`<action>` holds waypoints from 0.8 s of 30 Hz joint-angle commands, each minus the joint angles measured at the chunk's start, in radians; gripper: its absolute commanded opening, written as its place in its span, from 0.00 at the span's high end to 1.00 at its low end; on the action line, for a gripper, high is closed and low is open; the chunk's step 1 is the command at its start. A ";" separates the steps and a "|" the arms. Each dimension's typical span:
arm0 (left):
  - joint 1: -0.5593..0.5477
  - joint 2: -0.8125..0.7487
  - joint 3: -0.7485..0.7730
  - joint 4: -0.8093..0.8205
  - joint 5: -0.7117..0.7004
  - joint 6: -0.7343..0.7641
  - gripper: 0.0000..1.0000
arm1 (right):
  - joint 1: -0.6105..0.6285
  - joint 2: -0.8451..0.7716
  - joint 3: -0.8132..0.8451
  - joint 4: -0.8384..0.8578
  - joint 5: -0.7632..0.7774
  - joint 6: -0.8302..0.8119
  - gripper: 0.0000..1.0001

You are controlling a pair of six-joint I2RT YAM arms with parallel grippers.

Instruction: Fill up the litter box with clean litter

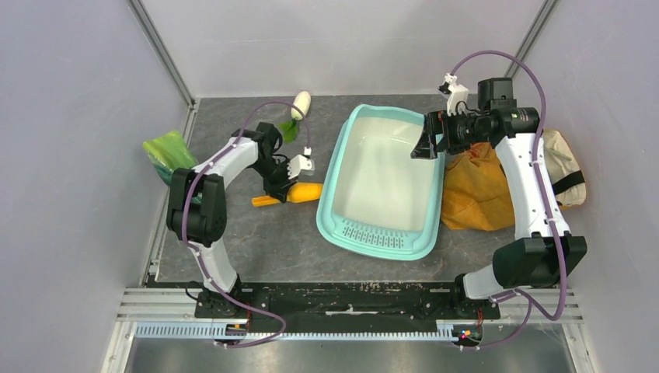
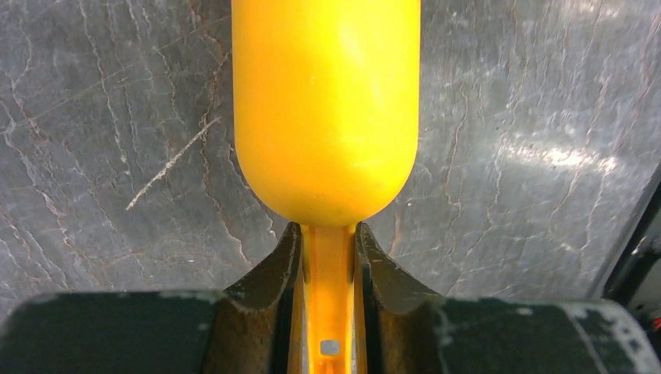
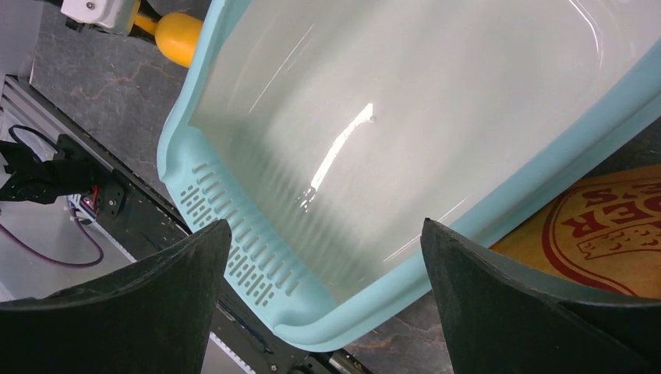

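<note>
The only writing in view is red print on the orange cloth bag [image 3: 604, 226], a round emblem with letters seen only by the right wrist camera, cut off at the frame edge and upside down, so it cannot be read. The large rectangular teal plastic litter box [image 1: 334, 203] is one of a kind here, as are the orange plastic scoop [image 1: 301, 193], the orange bag and a green printed pouch [image 1: 168, 151]; there are two arms. The left gripper [image 2: 329, 253] has its fingers drawn narrow and clamped on the scoop's thin handle, with the rounded bowl just ahead of the fingertips over the grey marbled table [image 2: 117, 156]. Whether the bowl touches the table cannot be told. The right gripper [image 3: 323, 227] has its fingers spread wide and holds nothing. The litter box's glossy white basin fills the gap between them, its slotted grille [image 3: 234, 226] lies just past one fingertip, and the orange bag lies beside the other. Only the overhead view shows the pouch, well behind the left fingers, and the whole box, with the right gripper reaching over its rim.
</note>
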 commanded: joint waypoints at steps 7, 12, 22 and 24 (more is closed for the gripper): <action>0.075 -0.076 0.029 0.271 0.037 -0.646 0.98 | 0.002 0.017 0.024 -0.005 0.004 -0.025 0.01; 0.044 -0.104 0.012 0.456 -0.261 -1.116 0.98 | 0.026 0.015 0.020 0.007 0.019 -0.010 0.01; -0.069 0.006 -0.026 0.518 -0.539 -1.407 0.95 | 0.036 0.021 0.024 0.006 0.041 -0.012 0.01; -0.089 0.006 -0.050 0.546 -0.572 -1.419 0.94 | 0.038 0.028 0.027 0.005 0.041 -0.013 0.01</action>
